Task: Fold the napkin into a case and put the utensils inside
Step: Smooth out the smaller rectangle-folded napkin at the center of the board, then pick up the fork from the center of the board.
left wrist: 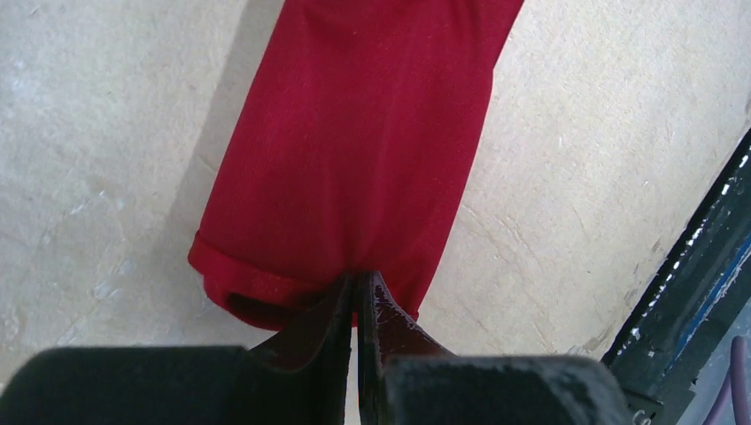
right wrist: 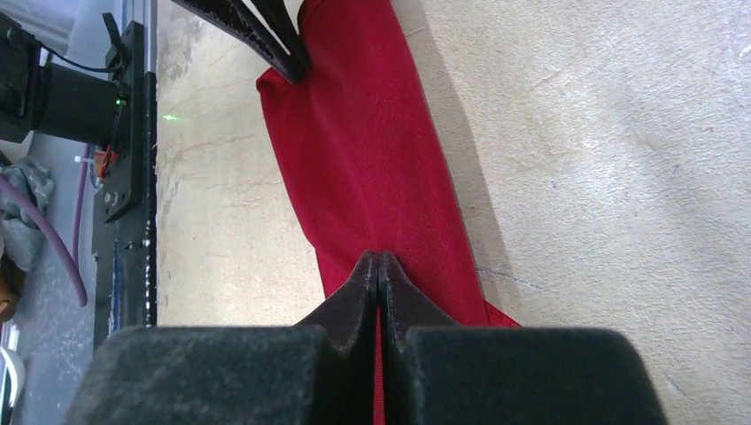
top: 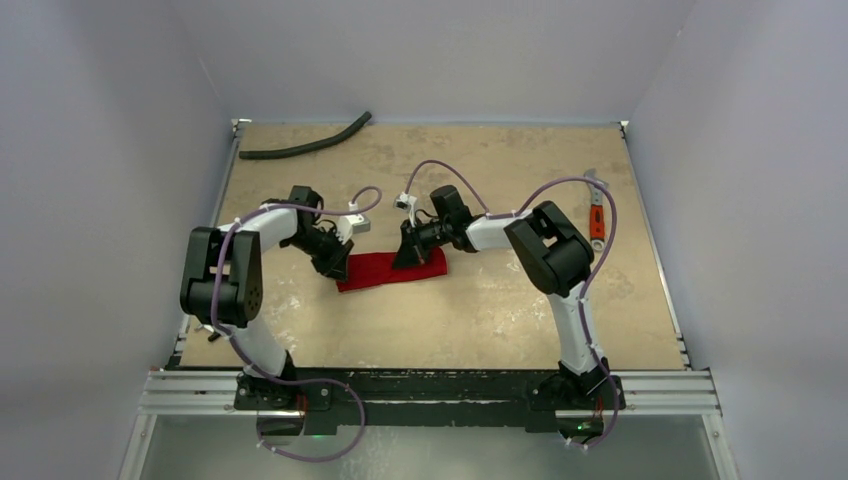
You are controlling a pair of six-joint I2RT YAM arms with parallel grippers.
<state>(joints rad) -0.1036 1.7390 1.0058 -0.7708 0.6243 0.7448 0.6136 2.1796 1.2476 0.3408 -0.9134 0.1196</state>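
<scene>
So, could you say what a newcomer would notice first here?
The red napkin grabs the eye: a long narrow strip at the centre, with the left hand and right hand pinched shut on it, the left at its left end, the right near its middle. Then the black hose at the far left corner and the orange-handled wrench at the right.
</scene>
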